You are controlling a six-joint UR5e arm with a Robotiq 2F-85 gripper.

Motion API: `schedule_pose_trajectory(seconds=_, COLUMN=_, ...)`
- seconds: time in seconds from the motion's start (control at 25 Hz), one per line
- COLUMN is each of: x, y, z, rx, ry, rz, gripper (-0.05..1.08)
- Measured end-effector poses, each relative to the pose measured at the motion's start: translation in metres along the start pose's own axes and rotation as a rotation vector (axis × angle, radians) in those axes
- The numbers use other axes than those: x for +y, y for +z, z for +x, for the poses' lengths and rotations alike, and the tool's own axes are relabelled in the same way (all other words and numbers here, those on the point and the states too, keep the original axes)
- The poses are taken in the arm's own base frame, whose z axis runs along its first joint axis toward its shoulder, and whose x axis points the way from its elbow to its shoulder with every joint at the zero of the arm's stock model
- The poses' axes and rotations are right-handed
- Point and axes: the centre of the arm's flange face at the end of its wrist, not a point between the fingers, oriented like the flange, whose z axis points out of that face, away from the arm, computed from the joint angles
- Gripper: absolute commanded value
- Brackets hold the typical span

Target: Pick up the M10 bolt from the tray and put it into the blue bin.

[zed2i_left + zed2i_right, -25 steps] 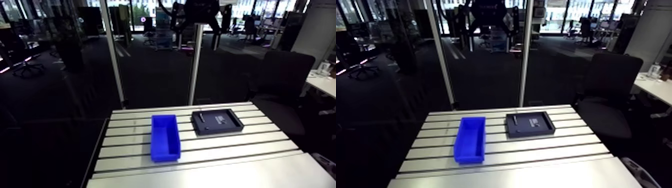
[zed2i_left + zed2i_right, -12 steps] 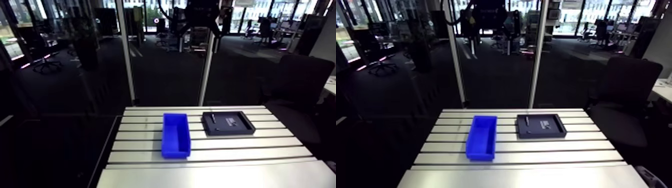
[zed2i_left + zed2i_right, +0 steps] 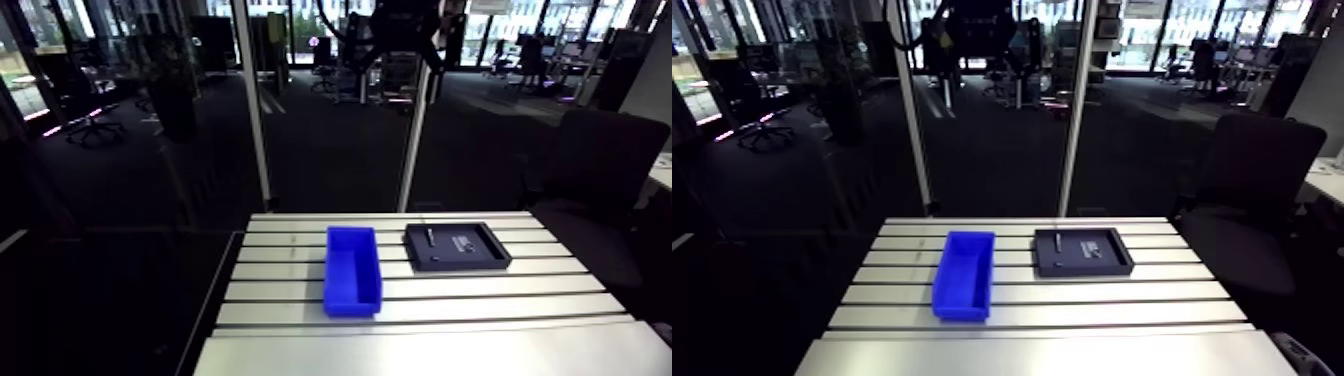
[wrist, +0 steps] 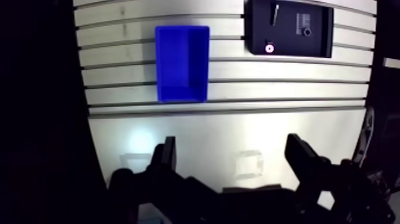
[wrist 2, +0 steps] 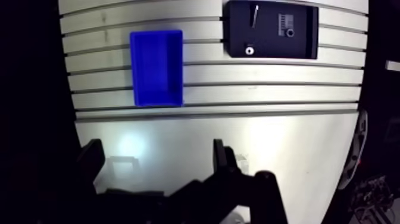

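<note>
Holding gripper [image 4: 233,159] spread wide and empty, high over bare near part of slotted table [image 4: 238,119], well apart from all parts. Noting M10 bolt [image 4: 275,13] lying in black tray [image 4: 297,49], toward its far end on the side nearer blue bin [image 4: 181,62]. Noting small round part [image 4: 269,48] sharing tray. Risking grabbing wrong part, or clipping tray wall, if descending off-line

no words or numbers can be read here. the black tray [image 4: 290,46] has a small pale patch [image 4: 305,25], maybe a label, too blurry.
</note>
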Motion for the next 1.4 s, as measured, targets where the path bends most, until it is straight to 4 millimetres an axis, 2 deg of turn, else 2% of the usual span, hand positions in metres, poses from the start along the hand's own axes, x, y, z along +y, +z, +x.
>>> schedule_pose_trajectory(seconds=0.2, x=0.023, y=0.001, z=0.005, rx=0.001, ry=-0.007, rz=-0.002, gripper=0.01)
schedule_pose_trajectory(seconds=0.44, x=0.073, y=0.011, z=0.023, rx=0.031, ry=0.038, rz=-0.003, gripper=0.01)
schedule_pose_trajectory(seconds=0.6, x=0.105, y=0.024, z=0.037, rx=0.049, ry=0.064, rz=-0.003, gripper=0.01)
schedule_pose_trajectory(seconds=0.72, x=0.121, y=0.039, z=0.05, rx=0.07, ry=0.079, rz=-0.005, gripper=0.01)
schedule_pose_trajectory(seconds=0.92, x=0.137, y=0.065, z=0.068, rx=0.088, ry=0.098, rz=-0.006, gripper=0.01)
schedule_pose_trajectory(seconds=1.16, x=0.146, y=0.096, z=0.086, rx=0.085, ry=0.105, rz=-0.005, gripper=0.01)
schedule_pose_trajectory(seconds=1.4, x=0.154, y=0.131, z=0.096, rx=0.067, ry=0.112, rz=-0.002, gripper=0.01)
